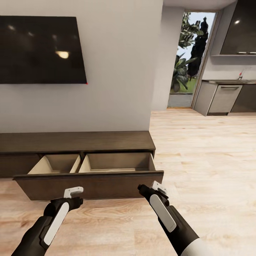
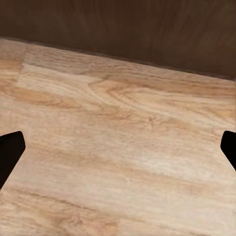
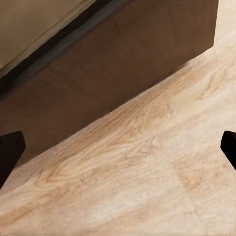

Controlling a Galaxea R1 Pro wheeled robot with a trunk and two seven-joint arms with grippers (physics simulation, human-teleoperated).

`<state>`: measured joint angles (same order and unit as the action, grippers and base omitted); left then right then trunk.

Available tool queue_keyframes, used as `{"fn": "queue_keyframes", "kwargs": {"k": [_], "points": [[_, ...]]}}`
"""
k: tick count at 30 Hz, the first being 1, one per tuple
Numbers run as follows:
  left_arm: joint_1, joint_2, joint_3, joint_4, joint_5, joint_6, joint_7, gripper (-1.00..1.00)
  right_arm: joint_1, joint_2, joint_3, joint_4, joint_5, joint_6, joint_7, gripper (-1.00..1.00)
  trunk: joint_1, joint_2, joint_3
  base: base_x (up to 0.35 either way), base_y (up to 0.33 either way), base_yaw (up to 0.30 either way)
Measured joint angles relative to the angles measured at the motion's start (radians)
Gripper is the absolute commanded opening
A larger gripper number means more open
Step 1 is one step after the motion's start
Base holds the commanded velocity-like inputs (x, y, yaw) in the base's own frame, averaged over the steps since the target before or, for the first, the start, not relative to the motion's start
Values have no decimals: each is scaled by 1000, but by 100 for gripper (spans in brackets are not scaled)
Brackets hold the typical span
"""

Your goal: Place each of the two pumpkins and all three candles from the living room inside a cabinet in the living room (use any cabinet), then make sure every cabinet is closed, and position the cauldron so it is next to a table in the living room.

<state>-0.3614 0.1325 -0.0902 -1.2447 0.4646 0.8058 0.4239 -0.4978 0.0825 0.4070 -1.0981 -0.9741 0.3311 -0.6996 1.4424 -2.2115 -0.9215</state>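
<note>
Drawers stand pulled out of the long, low dark-brown wooden cabinet (image 1: 76, 141) under the big black flat screen (image 1: 41, 49) on the grey wall. Their pale beige insides are bare. Both arms hang low over the light wooden floor (image 2: 118, 162), just in front of the drawer front. The left gripper (image 2: 118, 147) has its fingers wide apart, holding nothing. The right gripper (image 3: 118, 147) is spread apart too.
</note>
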Motion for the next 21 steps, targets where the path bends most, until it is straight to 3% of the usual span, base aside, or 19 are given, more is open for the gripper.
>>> {"fn": "queue_keyframes", "kwargs": {"k": [4,6,8,10,13,21], "points": [[0,0,-6,-1,-3,-20,0,100,0,-1,8,-1,52,-7,91,100,0,0,0,0,9,0],[0,1,-13,-1,-6,-50,-1,100,0,1,13,1,113,-10,133,100,0,0,0,0,2,0],[0,1,-29,-1,-14,-77,-3,100,0,2,17,10,217,-17,165,100,0,0,0,0,0,0],[0,1,-43,-1,-19,-85,-3,100,0,2,17,17,263,-36,171,100,0,0,0,0,0,0],[0,2,-56,-1,-24,-88,-3,100,0,1,18,31,286,-65,174,100,0,0,0,0,0,0],[4,5,-63,0,-27,-145,-5,100,3,1,20,65,299,-107,178,100,31,-56,-25,0,0,0]]}}
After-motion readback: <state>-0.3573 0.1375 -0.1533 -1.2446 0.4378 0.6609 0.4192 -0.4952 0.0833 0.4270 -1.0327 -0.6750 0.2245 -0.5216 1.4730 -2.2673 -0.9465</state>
